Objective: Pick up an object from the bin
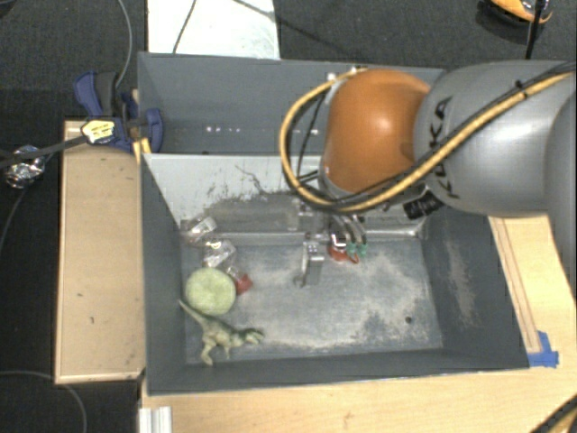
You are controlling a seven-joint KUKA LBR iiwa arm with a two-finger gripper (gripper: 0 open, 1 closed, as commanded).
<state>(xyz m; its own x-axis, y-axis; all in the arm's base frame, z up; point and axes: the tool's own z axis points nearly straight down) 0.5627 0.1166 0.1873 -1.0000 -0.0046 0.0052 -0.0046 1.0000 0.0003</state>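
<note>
My gripper [306, 269] hangs under the orange-covered wrist, over the bare middle of the bin floor near the back wall. A small red and green thing [344, 253] lies just right of it; whether the two touch I cannot tell. To the left lie a pale green ball [210, 290] and a small red piece [242, 283] beside the ball. These two are well apart from the gripper.
A green toy dinosaur [223, 336] lies at the front left corner. Two crumpled clear plastic pieces [199, 230] [219, 256] sit by the left wall. The arm reaches in from the right and covers the bin's back right part.
</note>
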